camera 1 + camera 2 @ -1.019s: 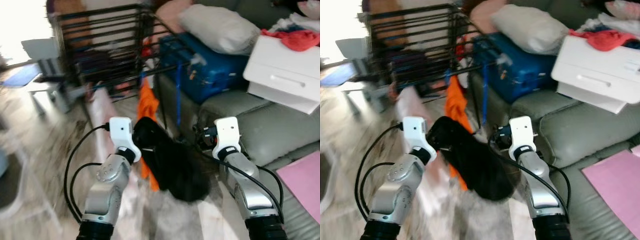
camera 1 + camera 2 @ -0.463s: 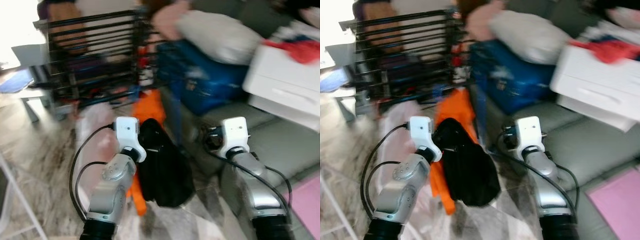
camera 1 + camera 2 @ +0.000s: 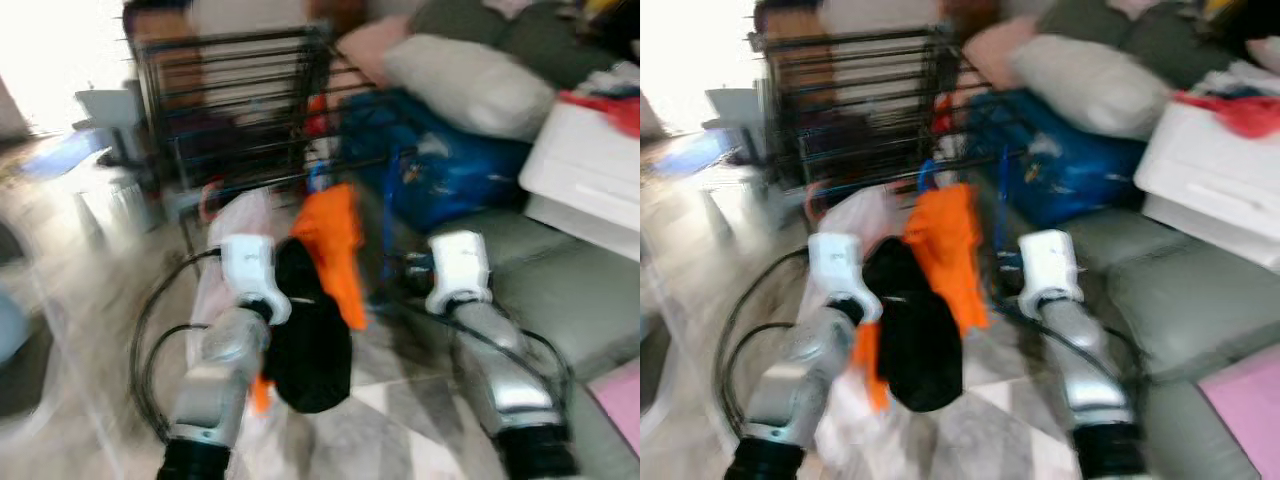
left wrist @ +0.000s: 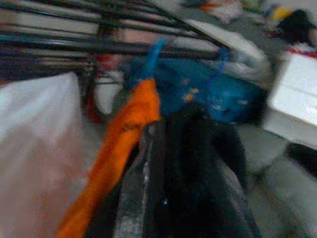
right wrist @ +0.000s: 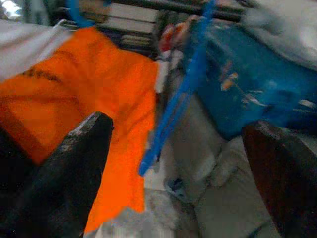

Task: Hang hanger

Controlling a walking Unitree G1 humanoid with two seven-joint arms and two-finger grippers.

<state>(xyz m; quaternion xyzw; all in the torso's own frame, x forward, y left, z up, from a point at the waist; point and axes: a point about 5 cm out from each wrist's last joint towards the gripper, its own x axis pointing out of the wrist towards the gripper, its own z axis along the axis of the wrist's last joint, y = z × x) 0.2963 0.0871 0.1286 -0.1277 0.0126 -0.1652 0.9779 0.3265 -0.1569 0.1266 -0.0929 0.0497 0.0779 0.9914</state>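
Rack point(image 3: 240, 110) nearer, orange garment point(image 3: 335, 250) lower.

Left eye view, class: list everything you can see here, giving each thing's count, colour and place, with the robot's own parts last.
Drying rack: one, black, ahead beside the sofa.
Orange garment: one, hanging at the rack's near rail.
Black garment: one, at the left end effector.
Plastic bag: one, whitish, left of the orange garment.
Blue hangers: two, hanging from the rail.
Blue bag: one, on the sofa.
Pillow: one, grey-white, on the bag.
White box: one, on the sofa, right.
Sofa: one, grey-green, right.
Left end effector: shut on the black garment.
Right end effector: open, facing a blue hanger.
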